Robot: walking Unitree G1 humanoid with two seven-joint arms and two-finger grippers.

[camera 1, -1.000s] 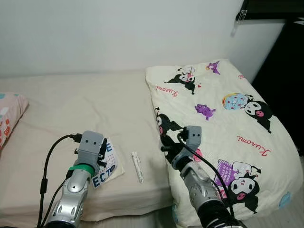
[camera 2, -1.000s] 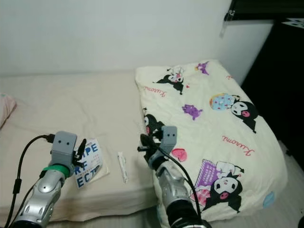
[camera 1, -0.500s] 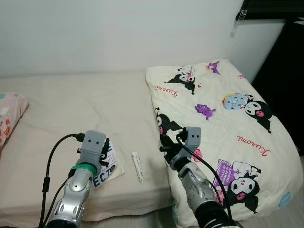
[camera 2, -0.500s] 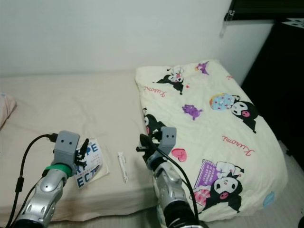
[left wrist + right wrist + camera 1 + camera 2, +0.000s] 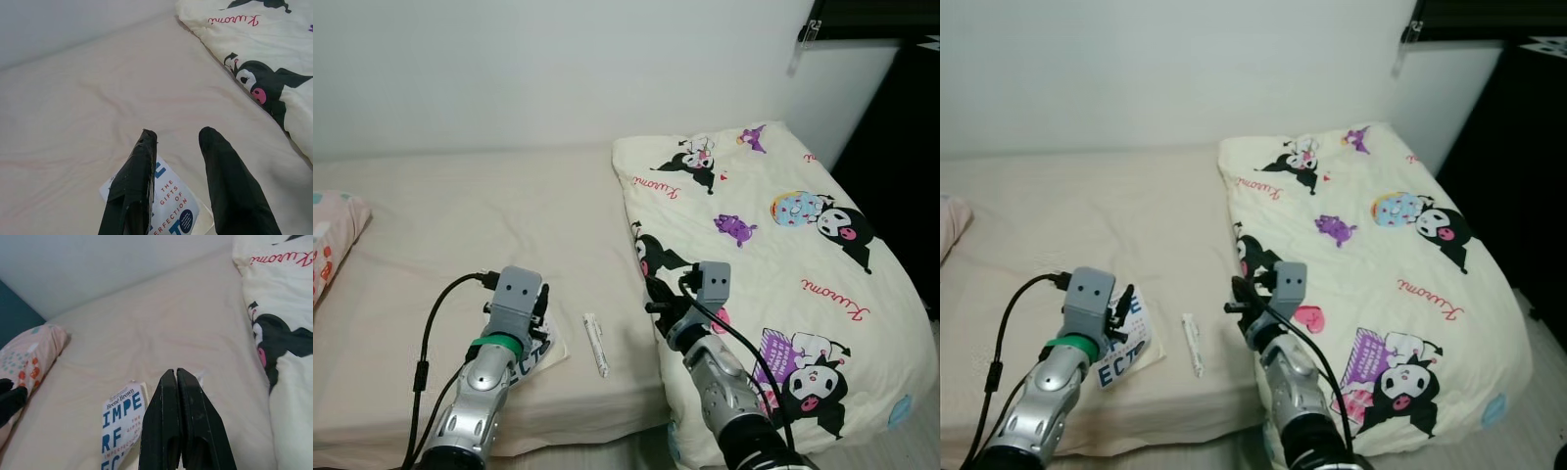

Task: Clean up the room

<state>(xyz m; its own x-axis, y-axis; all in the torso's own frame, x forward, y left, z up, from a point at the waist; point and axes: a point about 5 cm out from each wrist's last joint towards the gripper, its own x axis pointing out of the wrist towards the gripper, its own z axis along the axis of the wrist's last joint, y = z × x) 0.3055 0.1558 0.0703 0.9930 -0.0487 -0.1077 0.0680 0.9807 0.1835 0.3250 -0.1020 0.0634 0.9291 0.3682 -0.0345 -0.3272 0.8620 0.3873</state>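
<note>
A white book (image 5: 1122, 345) with blue letters lies on the beige bed (image 5: 480, 215) near its front edge. My left gripper (image 5: 179, 133) hovers just above the book (image 5: 172, 211), open, with nothing between its fingers. A small white tube (image 5: 596, 344) lies on the sheet to the right of the book. My right gripper (image 5: 176, 372) is shut and empty. It hangs over the bed beside the edge of the folded cartoon blanket (image 5: 773, 264), to the right of the tube. The right wrist view also takes in the book (image 5: 120, 423).
The cream blanket with black cartoon figures covers the right part of the bed. A pink pillow (image 5: 331, 243) lies at the left edge. A white wall runs behind the bed, and dark furniture (image 5: 901, 157) stands at the far right.
My left gripper has moved a little right and forward over the book, now covering more of it. The right arm has barely moved.
</note>
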